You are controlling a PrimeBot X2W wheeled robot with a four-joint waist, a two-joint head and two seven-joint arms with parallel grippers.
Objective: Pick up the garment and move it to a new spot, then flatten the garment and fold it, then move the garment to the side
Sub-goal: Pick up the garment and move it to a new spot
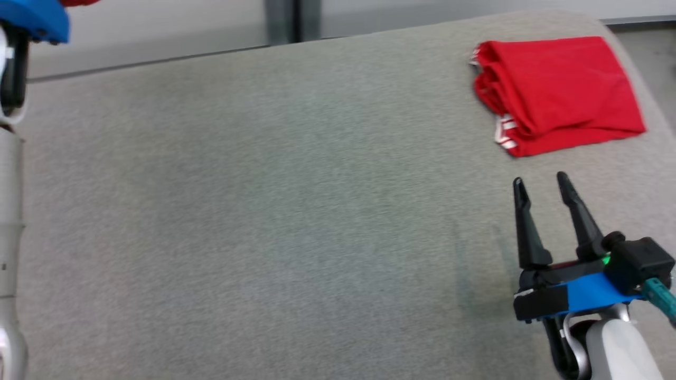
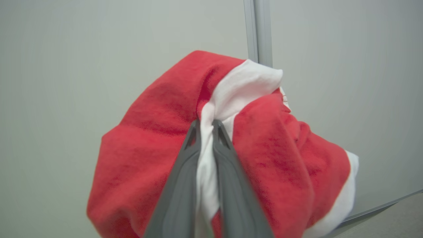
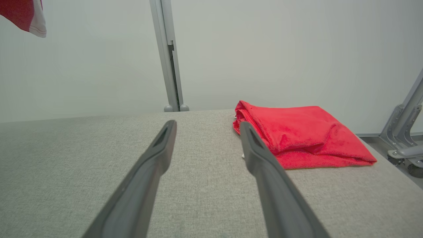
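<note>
A red garment (image 2: 148, 148) with white trim hangs bunched in the air before a pale wall. My left gripper (image 2: 205, 124) is shut on a white fold of it. A corner of that garment (image 3: 26, 15) dangles at the top left of the right wrist view, and my raised left arm (image 1: 10, 211) runs up the left edge of the head view. My right gripper (image 1: 540, 179) hovers open and holds nothing, low over the grey table (image 1: 264, 211). Its fingers (image 3: 155, 158) point toward the far edge.
A second red garment (image 1: 560, 89) lies folded at the table's far right corner, just beyond my right gripper; it also lies right of the fingers as the folded cloth (image 3: 297, 132). A grey post (image 3: 168, 56) stands behind the table. A metal frame (image 3: 403, 132) sits off the right edge.
</note>
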